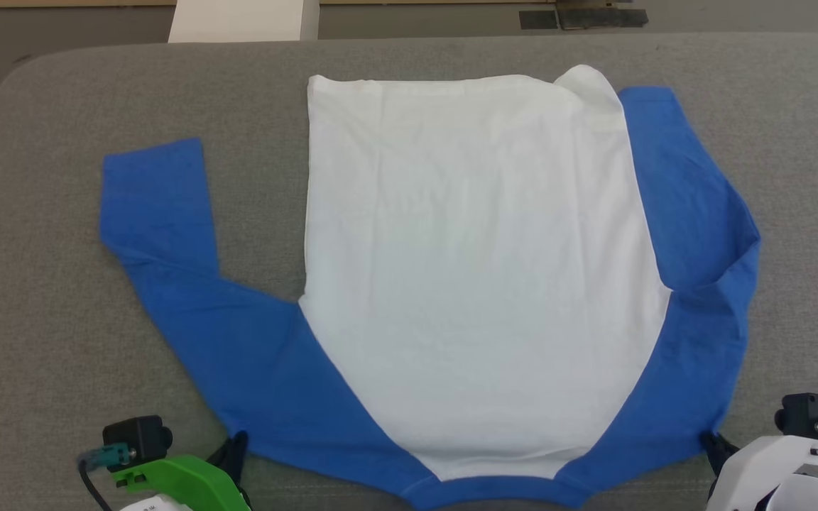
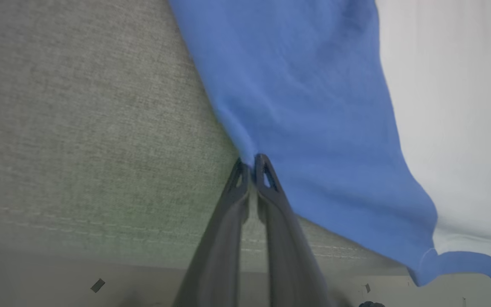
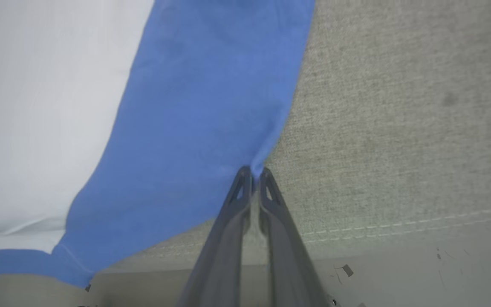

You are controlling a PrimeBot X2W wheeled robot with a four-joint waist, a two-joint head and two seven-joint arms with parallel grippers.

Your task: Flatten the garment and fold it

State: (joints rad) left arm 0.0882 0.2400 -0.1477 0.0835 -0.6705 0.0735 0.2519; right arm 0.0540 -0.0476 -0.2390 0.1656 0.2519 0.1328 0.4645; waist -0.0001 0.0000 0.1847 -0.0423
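Left gripper (image 2: 252, 164) and right gripper (image 3: 254, 172) each pinch a blue shoulder edge of the garment (image 1: 480, 270), so I'd tug both evenly and low to get it flat

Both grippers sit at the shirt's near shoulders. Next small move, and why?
Probably open both and let go. The left gripper and right gripper each pinch a blue near edge of the garment, and its white body already lies flat on the grey cushion. The bent sleeves and the turned-over far corner look like they need fresh grips.
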